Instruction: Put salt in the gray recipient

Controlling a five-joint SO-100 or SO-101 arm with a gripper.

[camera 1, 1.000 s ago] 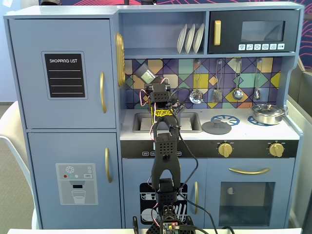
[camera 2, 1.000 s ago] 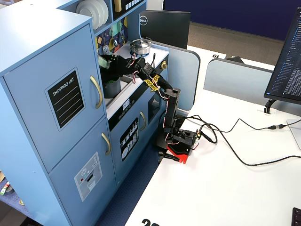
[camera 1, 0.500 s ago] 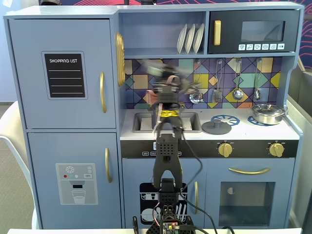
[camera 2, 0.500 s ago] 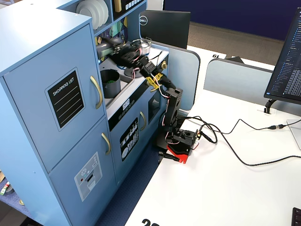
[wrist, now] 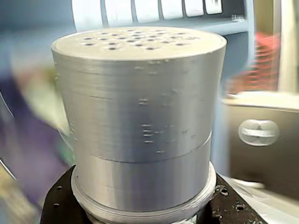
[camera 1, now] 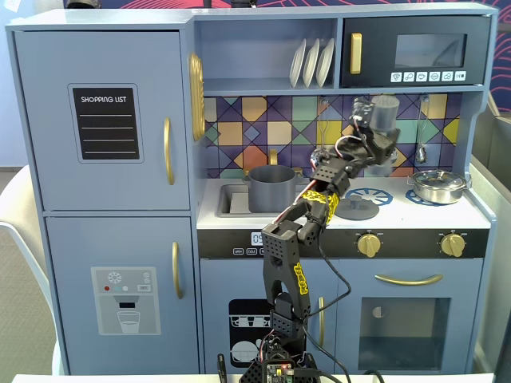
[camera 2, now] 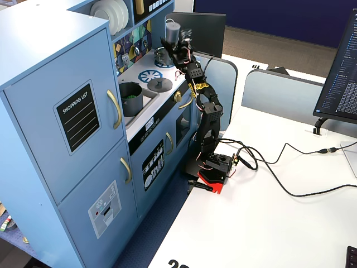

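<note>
Holding the salt (camera 1: 384, 111) upright, cap up, your gripper (camera 1: 378, 132) is clamped round its lower body, so nothing spills out. You have it high over the stove side, near the flat lid (camera 1: 354, 208). That is well apart from the gray recipient (camera 1: 270, 186), which sits open in the sink (camera 1: 231, 201).

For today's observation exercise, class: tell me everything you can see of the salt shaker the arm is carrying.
The salt shaker is a gray cylinder with fine horizontal ridges, like printed plastic. Its flat top has small holes, and a seam rings the body low down, above a wider collar. It stands upright, clamped in the gripper, raised above the stove side of the toy kitchen counter, to the right of the gray pot in the front fixed view. Only the gripper touches it. Its lower part is hidden.
</note>
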